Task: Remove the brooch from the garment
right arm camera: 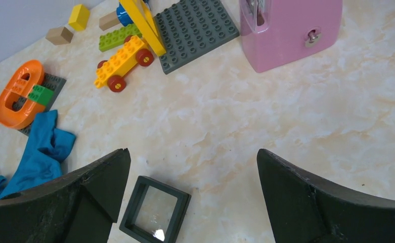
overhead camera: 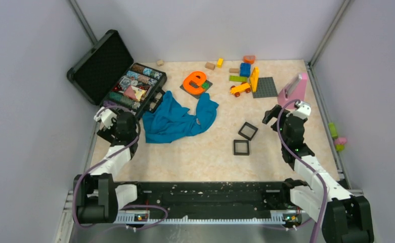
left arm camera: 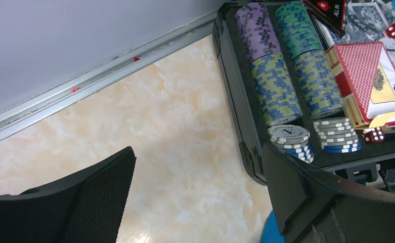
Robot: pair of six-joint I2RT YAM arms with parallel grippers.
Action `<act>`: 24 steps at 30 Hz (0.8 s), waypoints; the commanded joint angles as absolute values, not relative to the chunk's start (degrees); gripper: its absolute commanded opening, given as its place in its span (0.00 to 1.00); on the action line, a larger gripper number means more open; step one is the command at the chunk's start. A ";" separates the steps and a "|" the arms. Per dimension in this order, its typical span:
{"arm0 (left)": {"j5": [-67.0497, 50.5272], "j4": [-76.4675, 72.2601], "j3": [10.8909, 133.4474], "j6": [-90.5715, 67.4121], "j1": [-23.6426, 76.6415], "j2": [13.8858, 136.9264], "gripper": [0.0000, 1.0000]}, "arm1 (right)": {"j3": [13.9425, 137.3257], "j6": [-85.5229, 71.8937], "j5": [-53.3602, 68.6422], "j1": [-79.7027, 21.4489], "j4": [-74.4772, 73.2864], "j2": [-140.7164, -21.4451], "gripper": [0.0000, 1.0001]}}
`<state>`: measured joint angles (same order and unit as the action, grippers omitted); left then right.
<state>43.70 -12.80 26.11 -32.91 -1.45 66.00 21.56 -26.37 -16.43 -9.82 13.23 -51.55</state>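
At the far left an open black poker case (overhead camera: 115, 76) lies on the marbled table (overhead camera: 195, 157), its lid tilted back toward the left wall. The left wrist view shows rows of chips (left arm camera: 281, 76) in it, with a red deck of cards (left arm camera: 367, 76) to their right. The left gripper (left arm camera: 198, 167) hangs over bare table just beside the case's near left corner, its jaws spread wide and holding nothing. To the right of the case the blue garment (overhead camera: 177, 120) lies crumpled, touching the case's near right edge. The brooch (overhead camera: 199, 121) shows only in the top view, as a tiny pale speck on the garment's right lobe, too small for any detail and well apart from both grippers. Just beyond the garment an orange letter piece (overhead camera: 195, 81) rests on a small dark plate. Right of the garment lie two black square frames (overhead camera: 241, 147), one nearer than the other. Farther back are a yellow toy car (overhead camera: 240, 89) and a grey studded baseplate (overhead camera: 264, 87), with loose bricks around them. The right gripper (right arm camera: 192, 167) hovers over the table just right of the farther frame, jaws fully apart and empty. A pink block (overhead camera: 294, 90) stands beyond it near the right edge.
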 commanded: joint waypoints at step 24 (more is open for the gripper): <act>-9.14 -31.96 18.81 -30.71 -1.54 54.92 0.99 | 50.09 -21.54 -9.97 -37.85 20.18 -90.89 0.81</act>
